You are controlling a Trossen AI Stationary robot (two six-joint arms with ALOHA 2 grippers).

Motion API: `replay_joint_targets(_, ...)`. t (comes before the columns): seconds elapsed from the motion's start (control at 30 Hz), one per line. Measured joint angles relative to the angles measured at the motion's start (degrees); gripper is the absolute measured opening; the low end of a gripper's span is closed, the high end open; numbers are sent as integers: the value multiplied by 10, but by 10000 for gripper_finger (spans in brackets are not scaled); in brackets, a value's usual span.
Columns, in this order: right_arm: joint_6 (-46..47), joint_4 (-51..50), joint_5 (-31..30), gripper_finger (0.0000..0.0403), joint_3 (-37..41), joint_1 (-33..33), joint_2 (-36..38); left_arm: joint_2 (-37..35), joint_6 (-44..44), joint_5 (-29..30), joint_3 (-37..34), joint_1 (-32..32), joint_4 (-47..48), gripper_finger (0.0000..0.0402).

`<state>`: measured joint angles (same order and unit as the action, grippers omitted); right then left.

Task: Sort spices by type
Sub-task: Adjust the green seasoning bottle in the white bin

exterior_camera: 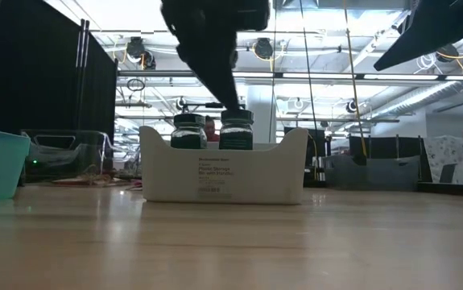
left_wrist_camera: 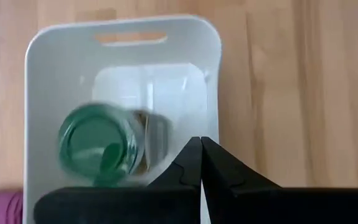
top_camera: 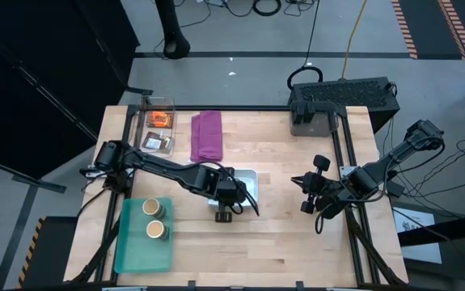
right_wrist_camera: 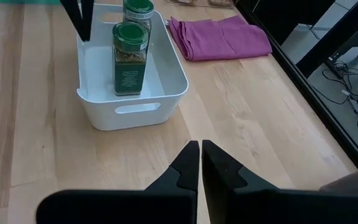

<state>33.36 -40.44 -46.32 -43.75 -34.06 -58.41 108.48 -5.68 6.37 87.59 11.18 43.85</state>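
Note:
Two green-lidded jars stand upright in a white bin at mid-table; the left wrist view shows only one. My left gripper is shut and hovers over the bin's near rim, beside the jars, touching neither. Two tan-lidded jars stand in a teal tray; a third does not show. An orange packet and a dark brown one lie in a clear box. My right gripper is shut and waits right of the bin.
A folded purple cloth lies on the table beyond the bin. A dark box sits at the far right corner. Bare wood lies between the bin and my right gripper, and along the near edge.

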Motion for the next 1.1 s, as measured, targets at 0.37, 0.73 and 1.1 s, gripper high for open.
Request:
replay_joint_targets(0.37,2,0,-1,0,0,0,0,18,0,157,0,-4,-31,6)
replay_joint_targets(0.73,4,-1,-1,0,0,0,0,16,0,129,0,7,-13,6)
replay_joint_targets(1.1,4,0,-1,0,0,0,0,64,-15,112,-1,12,-4,6)
